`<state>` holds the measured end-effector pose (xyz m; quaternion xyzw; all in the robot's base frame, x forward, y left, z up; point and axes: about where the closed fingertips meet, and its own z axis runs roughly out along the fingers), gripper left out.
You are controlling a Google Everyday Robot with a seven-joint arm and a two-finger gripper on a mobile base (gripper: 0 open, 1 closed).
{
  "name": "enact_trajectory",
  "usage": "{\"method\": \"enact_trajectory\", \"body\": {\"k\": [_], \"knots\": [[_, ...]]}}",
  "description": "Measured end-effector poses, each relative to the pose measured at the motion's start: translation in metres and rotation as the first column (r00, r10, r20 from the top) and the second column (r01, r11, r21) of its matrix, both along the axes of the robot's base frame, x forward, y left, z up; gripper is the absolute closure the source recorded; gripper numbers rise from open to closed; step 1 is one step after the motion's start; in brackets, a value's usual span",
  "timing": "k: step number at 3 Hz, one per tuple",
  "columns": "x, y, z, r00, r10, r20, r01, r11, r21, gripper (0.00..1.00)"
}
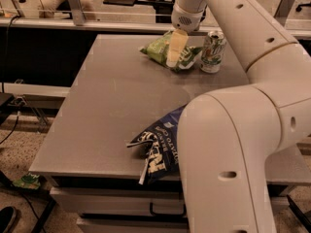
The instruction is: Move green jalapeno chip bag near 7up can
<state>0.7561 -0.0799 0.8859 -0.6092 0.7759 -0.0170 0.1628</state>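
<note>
The green jalapeno chip bag (pixel 156 51) lies crinkled on the grey table (pixel 112 110) at the far side. Its right end is just left of the upright white-and-green 7up can (pixel 213 51), a small gap apart or touching; I cannot tell which. My gripper (pixel 176 48) hangs down from the white arm right over the bag's right half, in front of it, and hides part of the bag.
A larger dark-blue chip bag (pixel 158 147) lies near the table's front edge, partly behind my arm's big white link (pixel 228 164). Beyond the table's far edge there is a rail and other furniture. Cables lie on the floor at the left.
</note>
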Motion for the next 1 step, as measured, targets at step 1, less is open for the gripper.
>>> {"method": "enact_trajectory", "body": {"k": [1], "knots": [[0.0,0.0,0.0,1.0,0.0,0.0,0.0,1.0,0.0,0.0]]}}
